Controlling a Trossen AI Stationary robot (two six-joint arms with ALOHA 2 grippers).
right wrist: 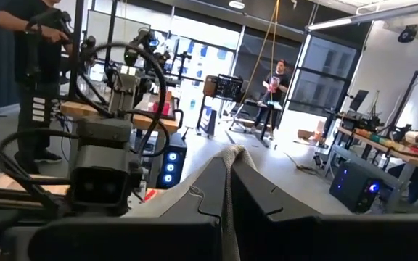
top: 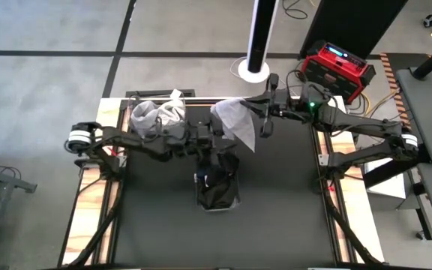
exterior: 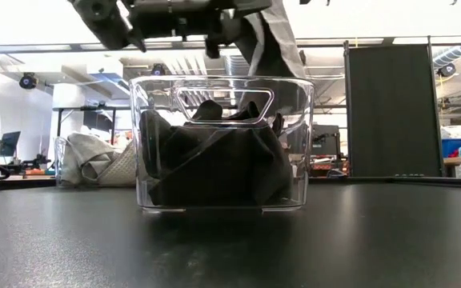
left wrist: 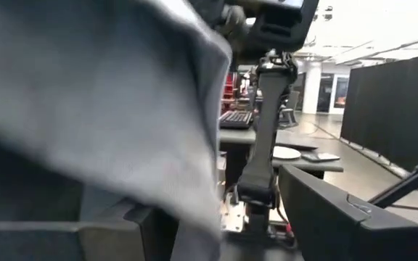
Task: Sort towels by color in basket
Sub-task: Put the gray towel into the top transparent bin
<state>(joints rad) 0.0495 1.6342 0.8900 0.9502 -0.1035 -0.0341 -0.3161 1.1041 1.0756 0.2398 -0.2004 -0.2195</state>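
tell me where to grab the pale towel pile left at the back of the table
My pick is the raised fold at the top of the light grey pile, approached from straight above. It sits bunched and heaped at the back left, beside the clear basket, so its crumpled ridges stick up and give the fingers something to pinch, while its edges are held in by the walls of a second clear basket.

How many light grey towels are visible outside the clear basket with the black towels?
2, at least: one hangs from the right tool, a light grey towel above the basket; a bunched pile lies at the table's far left and may hide more.

No readable text, labels, numbers or signs anywhere
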